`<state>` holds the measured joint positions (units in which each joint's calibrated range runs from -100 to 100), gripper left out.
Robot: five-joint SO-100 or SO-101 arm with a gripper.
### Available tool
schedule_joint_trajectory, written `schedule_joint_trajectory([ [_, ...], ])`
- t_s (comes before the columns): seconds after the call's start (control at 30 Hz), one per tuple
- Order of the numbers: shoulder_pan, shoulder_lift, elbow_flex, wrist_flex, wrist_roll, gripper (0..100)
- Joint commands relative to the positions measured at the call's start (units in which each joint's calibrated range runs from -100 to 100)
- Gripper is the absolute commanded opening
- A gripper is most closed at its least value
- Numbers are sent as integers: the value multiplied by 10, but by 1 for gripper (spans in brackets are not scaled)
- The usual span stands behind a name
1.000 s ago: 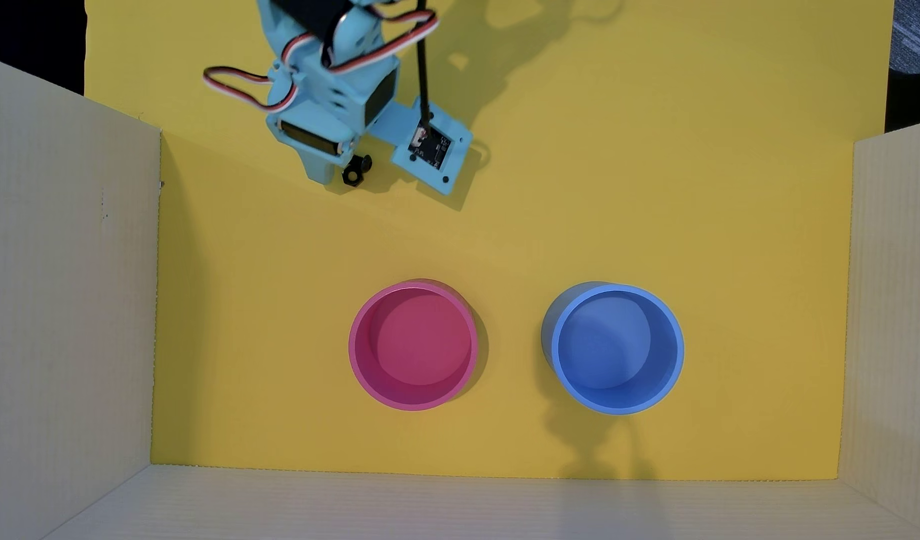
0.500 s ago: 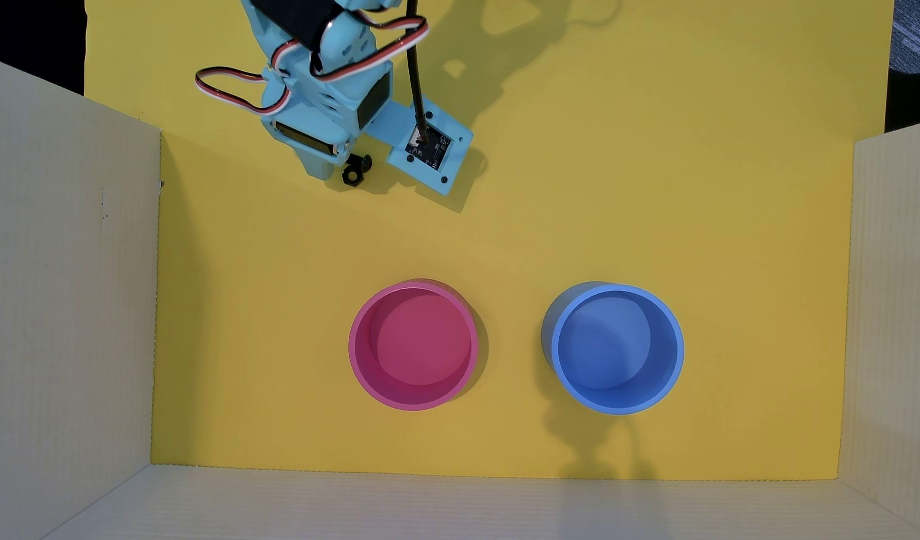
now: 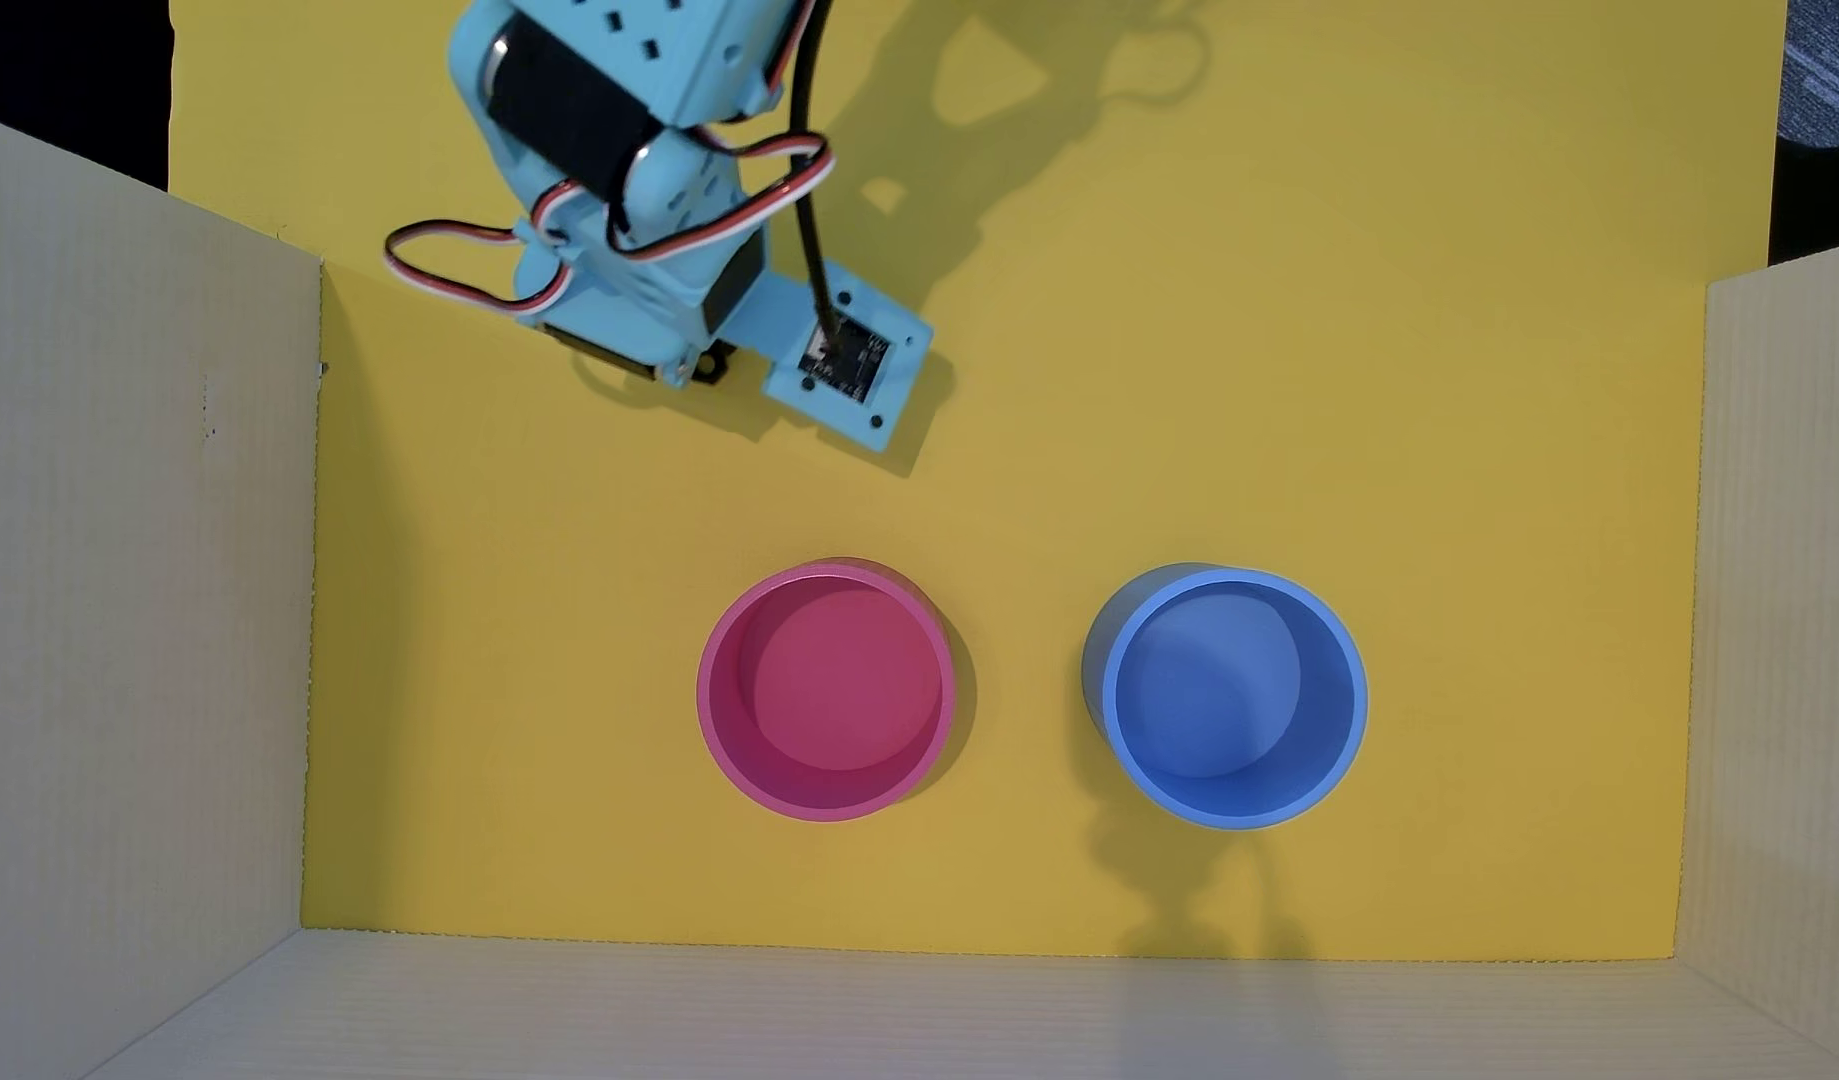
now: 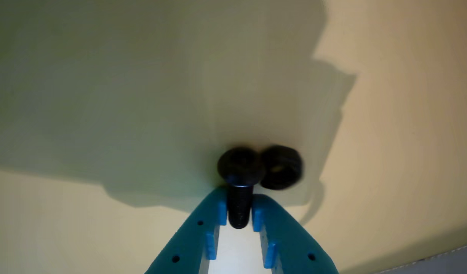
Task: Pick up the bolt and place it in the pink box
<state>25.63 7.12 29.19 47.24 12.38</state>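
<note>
- In the wrist view the pincer (image 4: 238, 213) is clamped on the bolt (image 4: 240, 182): the two teal tips press on either side of the threaded shaft, and the rounded head sticks out past them.
- A second dark, rounded thing (image 4: 281, 167) sits just beside the bolt's head, apparently touching it. The picture is blurred there, so I cannot say whether it is a nut or something else, or whether it hangs on the bolt or lies on the surface.
- In the overhead view the bolt (image 3: 709, 366) is mostly hidden under the arm; only a small black bit shows at the lower edge of the teal wrist, near the top of the yellow surface (image 3: 1310, 415).
- The pink box (image 3: 715, 717) stands well apart from the bolt, lower in the overhead view, and is empty. A blue box (image 3: 1356, 717) stands to its right, also empty.
- Progress, as I judge it: the grasp looks done, though whether the bolt is clear of the surface I cannot tell.
- What is left: carry the bolt over the pink box, not the blue one, and let it go inside the rim.
- One risk: the grip is on a thin shaft, so the bolt could twist or slip on the way.
</note>
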Motion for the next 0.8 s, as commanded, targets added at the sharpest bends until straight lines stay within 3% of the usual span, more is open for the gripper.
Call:
schedule_joint_trajectory([
  [0.0,3,13,-1,2,-1,1],
  [0.77,-3,-101,-61,51,-1,1],
])
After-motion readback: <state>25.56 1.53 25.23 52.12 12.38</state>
